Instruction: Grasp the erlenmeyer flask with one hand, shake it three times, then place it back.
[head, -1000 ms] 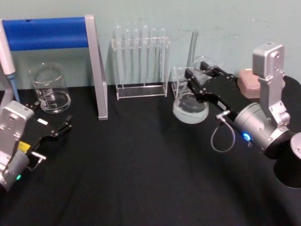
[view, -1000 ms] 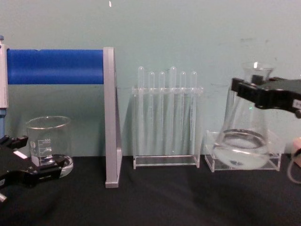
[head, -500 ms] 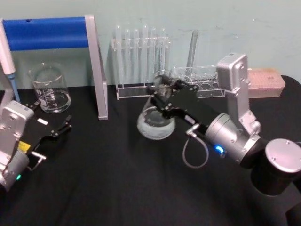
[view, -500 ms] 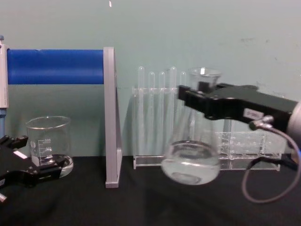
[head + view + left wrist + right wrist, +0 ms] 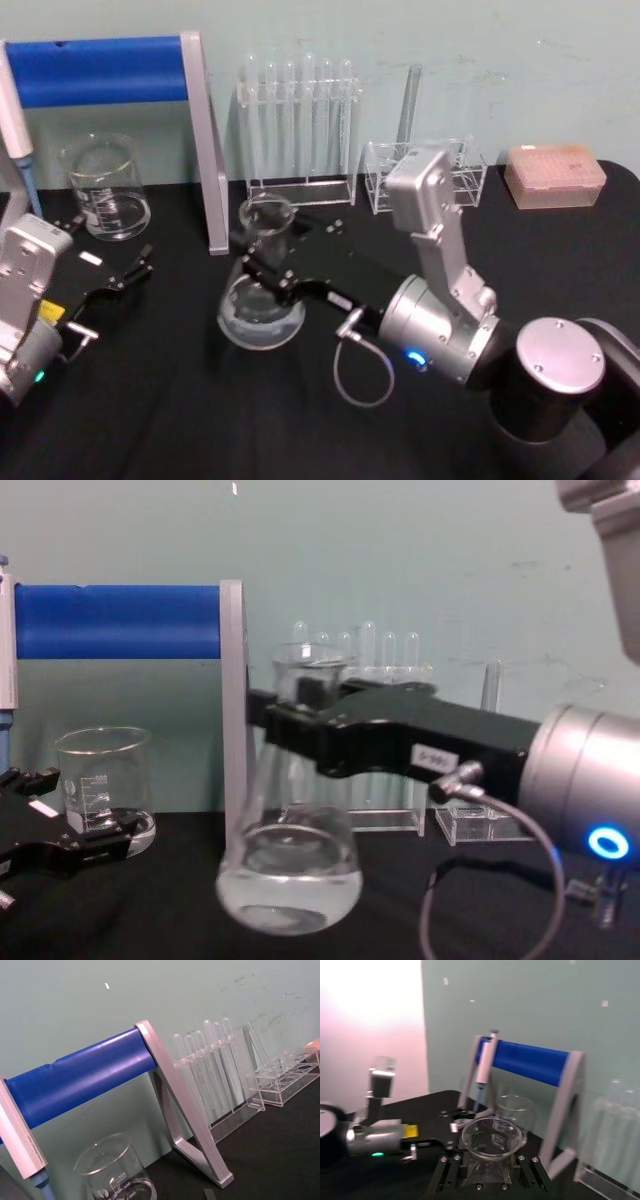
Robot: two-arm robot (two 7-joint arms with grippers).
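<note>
Swinging leftward, the right claw (image 5: 262, 270), clamped round the erlenmeyer flask (image 5: 258, 318) neck, has carried it aloft to near the grey post (image 5: 207, 150): shaking looks underway; left claw (image 5: 108, 275) parked, jaws apart

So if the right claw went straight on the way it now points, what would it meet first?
Probably the grey stand, beyond the clear conical glass flask that the right claw holds. The open left claw lies close beside that line; depth is unclear.
</note>
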